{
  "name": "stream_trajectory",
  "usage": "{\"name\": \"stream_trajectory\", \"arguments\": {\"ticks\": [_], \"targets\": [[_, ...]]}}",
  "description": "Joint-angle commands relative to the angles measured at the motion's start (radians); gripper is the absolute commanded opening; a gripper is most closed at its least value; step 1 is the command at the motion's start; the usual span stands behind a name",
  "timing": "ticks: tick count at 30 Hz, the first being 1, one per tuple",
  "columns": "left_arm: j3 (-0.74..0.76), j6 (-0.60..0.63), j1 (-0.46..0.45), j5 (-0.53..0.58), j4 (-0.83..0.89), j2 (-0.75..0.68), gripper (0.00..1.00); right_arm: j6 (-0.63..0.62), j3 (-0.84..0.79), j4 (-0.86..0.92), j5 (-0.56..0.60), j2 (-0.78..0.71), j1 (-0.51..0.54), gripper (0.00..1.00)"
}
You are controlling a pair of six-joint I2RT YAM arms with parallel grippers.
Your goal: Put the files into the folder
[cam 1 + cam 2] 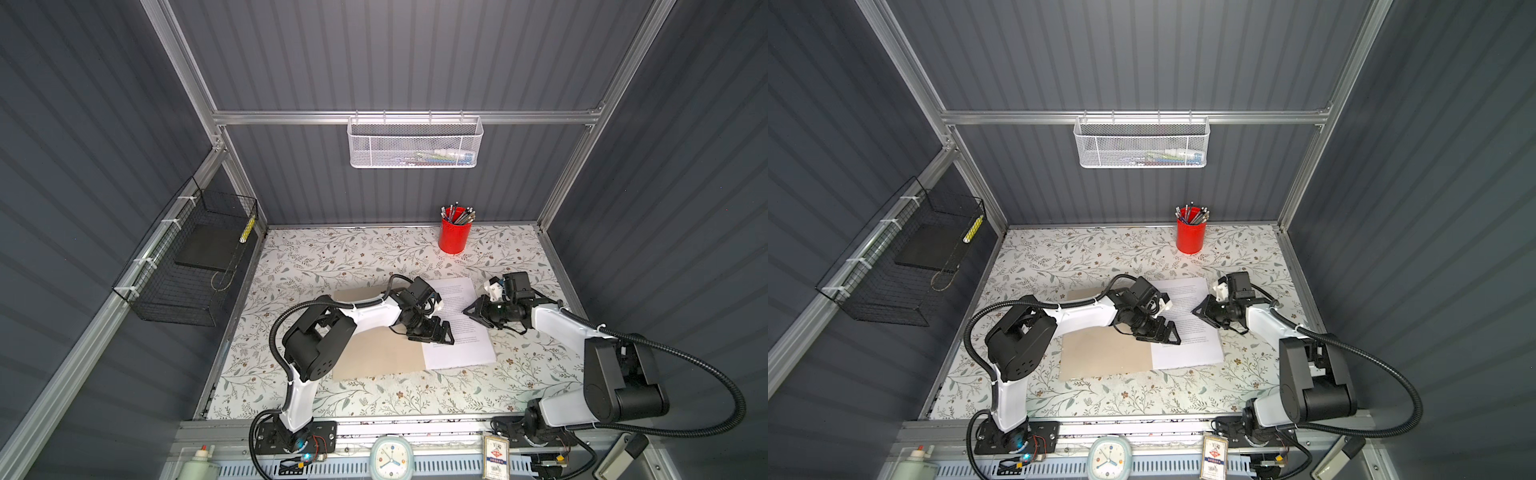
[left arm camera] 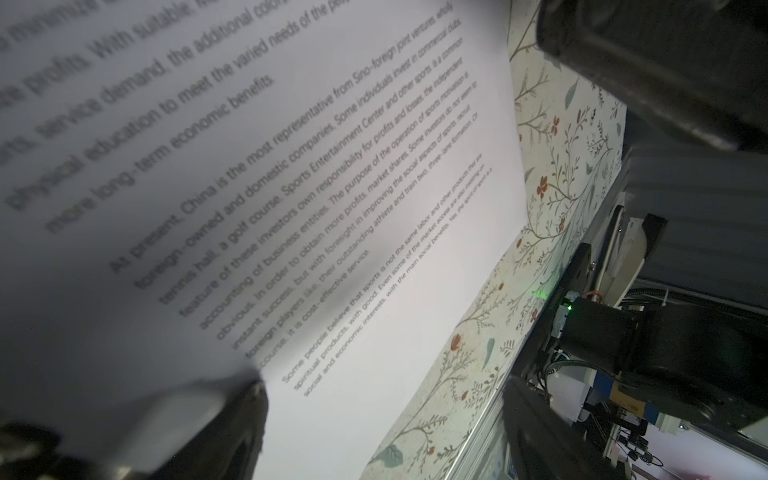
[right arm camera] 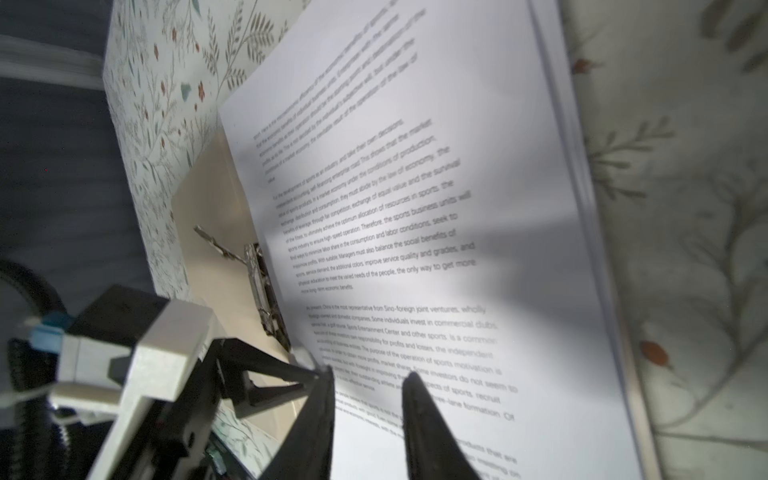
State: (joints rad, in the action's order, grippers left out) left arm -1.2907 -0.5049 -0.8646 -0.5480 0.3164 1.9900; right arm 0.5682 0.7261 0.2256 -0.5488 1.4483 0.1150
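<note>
**Files lie on the folder, both grippers over them**

Top views: the folder (image 1: 374, 357) (image 1: 1104, 353), plain tan card, lies flat mid-bench (image 1: 332, 257). The files (image 1: 457, 353) (image 1: 1187, 353), white sheets with blocks of small black text, cover its right side. The left gripper (image 1: 444, 334) hangs over the files' left edge, jaws wide apart. The right gripper (image 1: 465, 311) points at them from the right. A red cup (image 1: 455, 241) of pens (image 1: 457, 212) stands at the back. A white basket (image 1: 415, 143) on the rail holds small items too faint to name. A black basket (image 1: 187, 274) on the left wall holds a black slab (image 1: 208, 247).

Left wrist: the top sheet fills the left and middle of the view, its paragraphs readable, with the floral bench beyond.

Right wrist: the files form a neat stack, several edges showing. A metal clip (image 3: 262, 286) sits on the folder just beside the stack. The right jaws stand narrowly apart at the top sheet; whether they touch it I cannot tell.
</note>
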Motion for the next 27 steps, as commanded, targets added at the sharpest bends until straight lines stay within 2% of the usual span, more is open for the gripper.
{"name": "stream_trajectory", "arguments": {"ticks": [1,4,6,8,18,22,27], "targets": [[0.039,0.008,-0.003,0.041,0.047,0.036,0.90,-0.010,0.013,-0.003,-0.031,0.006,0.005,0.25],[0.041,0.007,-0.002,0.044,0.049,0.033,0.90,-0.032,0.025,0.036,0.027,0.007,0.002,0.38],[0.045,0.011,-0.002,0.048,0.052,0.029,0.90,-0.018,0.022,0.065,0.088,0.004,-0.016,0.48],[0.044,0.018,-0.002,0.045,0.055,0.025,0.90,0.009,-0.006,0.046,0.101,0.001,-0.035,0.55],[0.021,0.019,-0.002,0.003,0.039,0.007,0.90,0.064,-0.050,0.043,0.167,0.028,-0.044,0.58],[0.005,0.017,-0.002,-0.005,0.043,0.028,0.90,0.092,-0.062,0.012,0.138,0.062,-0.044,0.63],[-0.009,0.012,-0.004,-0.008,0.041,0.041,0.90,0.110,-0.068,-0.019,0.090,0.091,-0.042,0.63]]}}
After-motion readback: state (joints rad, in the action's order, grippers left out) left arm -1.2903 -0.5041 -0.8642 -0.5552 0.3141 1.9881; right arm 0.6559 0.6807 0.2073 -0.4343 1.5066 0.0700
